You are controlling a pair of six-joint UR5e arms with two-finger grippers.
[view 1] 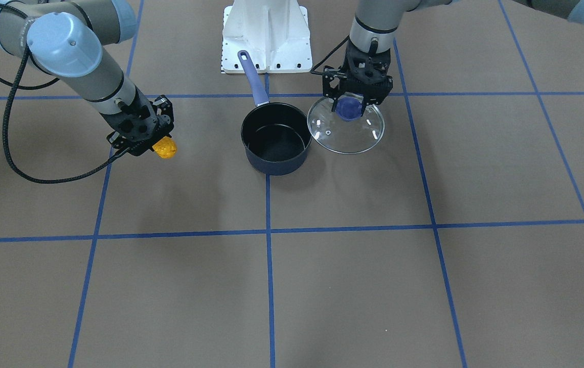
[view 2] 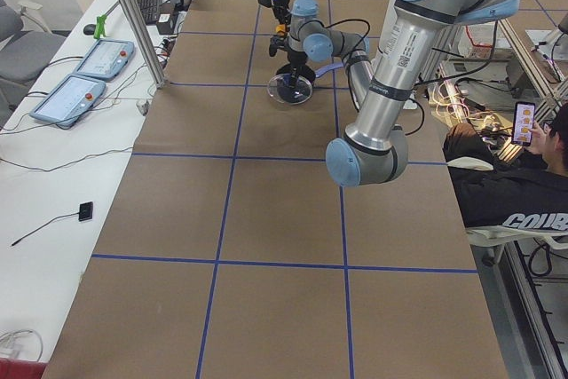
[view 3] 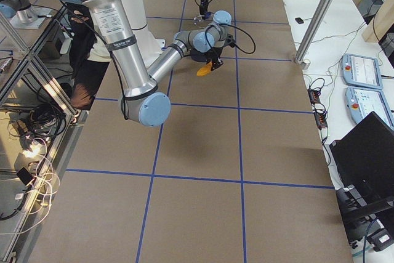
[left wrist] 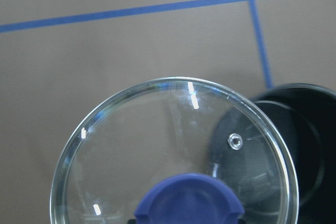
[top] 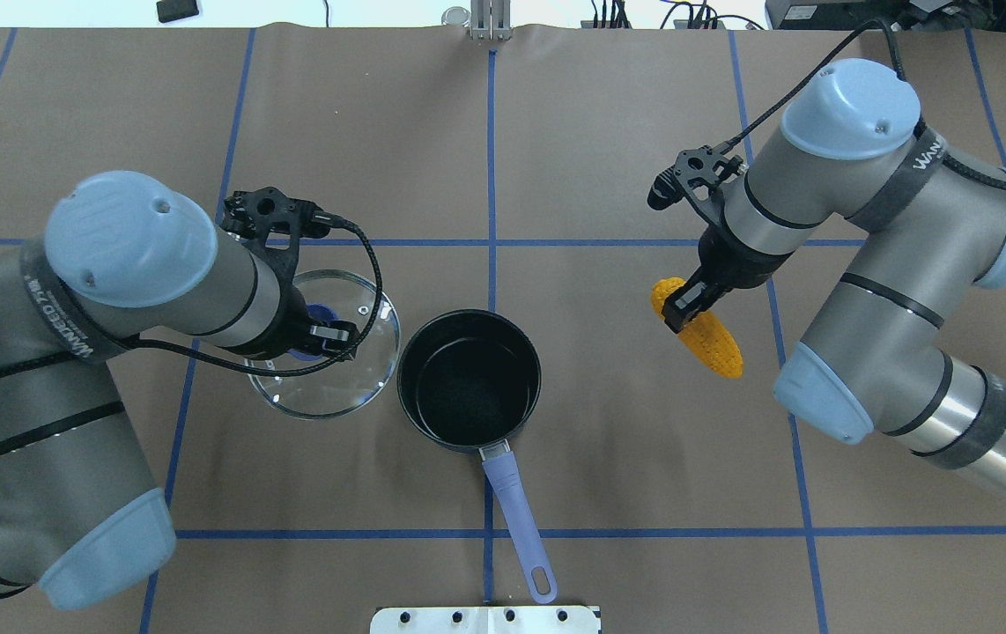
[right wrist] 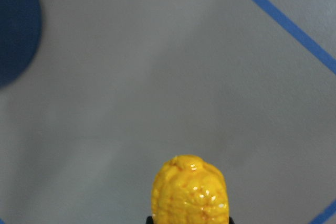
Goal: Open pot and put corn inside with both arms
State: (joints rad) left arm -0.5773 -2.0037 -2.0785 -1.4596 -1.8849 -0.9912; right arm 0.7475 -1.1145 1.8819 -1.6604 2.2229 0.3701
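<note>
The dark navy pot stands open near the table's middle, its inside black and empty, its purple-blue handle pointing to the robot base. It also shows in the front view. My left gripper is shut on the blue knob of the clear glass lid and holds the lid beside the pot, on the robot's left of it. The lid fills the left wrist view. My right gripper is shut on the orange-yellow corn and holds it above the table, well to the pot's right. The corn shows in the right wrist view.
The white base pedestal stands behind the pot's handle. The brown table covering carries blue tape lines. A seated person and control pendants show beside the table in the left side view.
</note>
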